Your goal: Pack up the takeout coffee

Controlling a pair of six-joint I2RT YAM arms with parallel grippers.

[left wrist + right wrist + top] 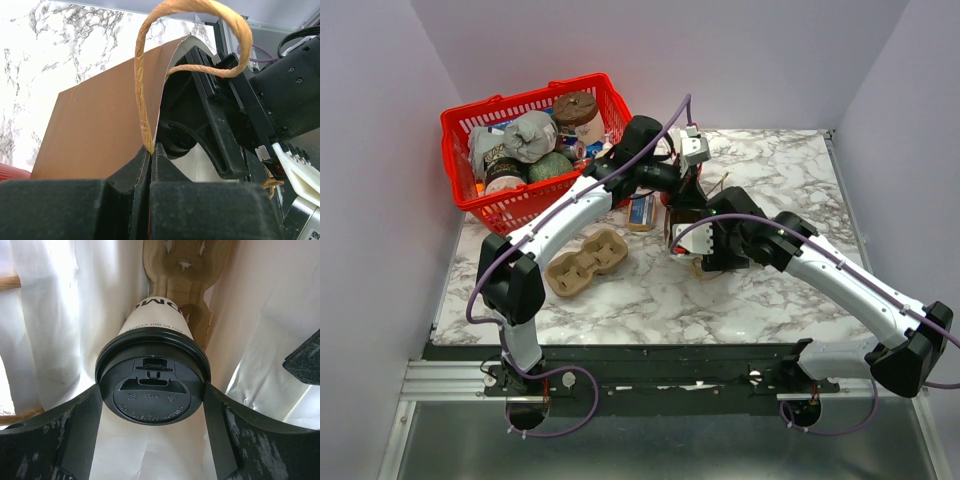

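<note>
Takeout coffee [152, 390] tight in right gripper [152, 401] inside paper bag [100, 125], cardboard carrier [182, 270] just beyond; left gripper [150, 151] tight on bag edge.

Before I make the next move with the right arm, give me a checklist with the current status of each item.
1. Left gripper pinching the paper bag rim: ok, shut on it.
2. Bag mouth open: ok, the right gripper is inside.
3. Right gripper on the takeout coffee: ok, fingers against both sides of the lid.
4. Lid seated on the cup: ok.
5. Cup carrier below the cup: ok, in the bag.
6. Cup bottom seated in the carrier: cannot tell, hidden.
</note>
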